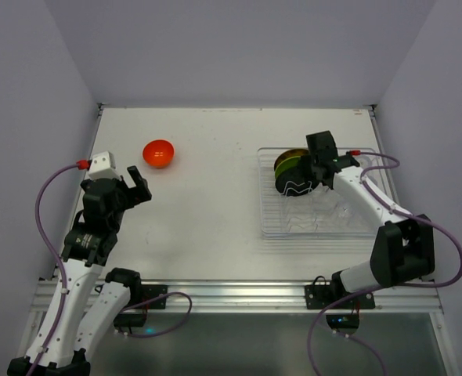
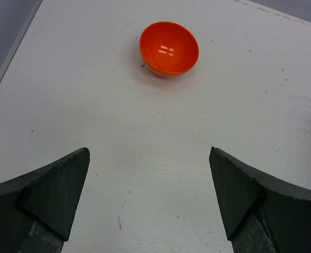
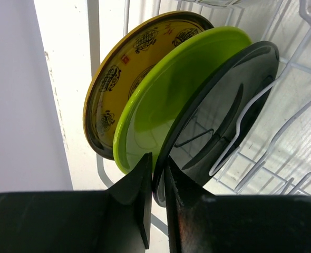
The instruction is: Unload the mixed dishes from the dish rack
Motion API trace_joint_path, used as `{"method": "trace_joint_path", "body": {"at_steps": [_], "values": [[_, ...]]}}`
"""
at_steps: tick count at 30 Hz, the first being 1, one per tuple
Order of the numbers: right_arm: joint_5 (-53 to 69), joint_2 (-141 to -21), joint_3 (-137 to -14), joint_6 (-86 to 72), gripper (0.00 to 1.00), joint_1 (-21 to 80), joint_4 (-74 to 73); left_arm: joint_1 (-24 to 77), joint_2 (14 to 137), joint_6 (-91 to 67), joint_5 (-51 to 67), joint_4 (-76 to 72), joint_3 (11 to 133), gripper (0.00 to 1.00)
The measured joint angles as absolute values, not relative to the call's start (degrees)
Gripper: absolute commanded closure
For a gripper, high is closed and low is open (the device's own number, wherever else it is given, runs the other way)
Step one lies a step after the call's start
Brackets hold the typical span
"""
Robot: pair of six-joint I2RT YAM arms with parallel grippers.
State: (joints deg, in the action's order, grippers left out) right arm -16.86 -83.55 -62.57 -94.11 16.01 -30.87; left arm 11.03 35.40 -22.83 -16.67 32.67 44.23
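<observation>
Pinching the rim of the black plate (image 3: pixel 219 116), my right gripper (image 3: pixel 156 211) looks closed on it, though the contact is half hidden. The plate stands on edge at the far-left corner of the dish rack (image 1: pixel 325 223), just beside the lime green plate (image 3: pixel 171 95). I should lift straight up, clear of the wire divider (image 3: pixel 240 126). My left gripper (image 2: pixel 150 195) hangs wide open, holding nothing, short of the orange bowl (image 2: pixel 168 47).

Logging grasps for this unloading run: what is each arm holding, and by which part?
The right gripper pinches the round black plate by its near rim between both fingers; the open left gripper holds nothing.
</observation>
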Motion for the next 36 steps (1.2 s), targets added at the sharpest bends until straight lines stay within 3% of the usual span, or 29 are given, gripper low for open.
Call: {"method": "trace_joint_path", "body": {"at_steps": [5, 10, 36], "values": [[-16.8, -82.6, -62.5, -94.0, 0.88, 16.0, -32.1, 11.0, 35.4, -22.8, -16.6, 32.6, 44.2, 0.00], [-15.5, -81.9, -62.3, -94.4, 1.00, 15.9, -32.6, 11.0, 35.4, -22.7, -16.3, 32.6, 44.2, 0.00], [-13.1, -67.3, -57.4, -88.8, 1.00, 15.7, -27.1, 11.7, 35.5, -22.7, -15.7, 32.6, 44.2, 0.00]]}}
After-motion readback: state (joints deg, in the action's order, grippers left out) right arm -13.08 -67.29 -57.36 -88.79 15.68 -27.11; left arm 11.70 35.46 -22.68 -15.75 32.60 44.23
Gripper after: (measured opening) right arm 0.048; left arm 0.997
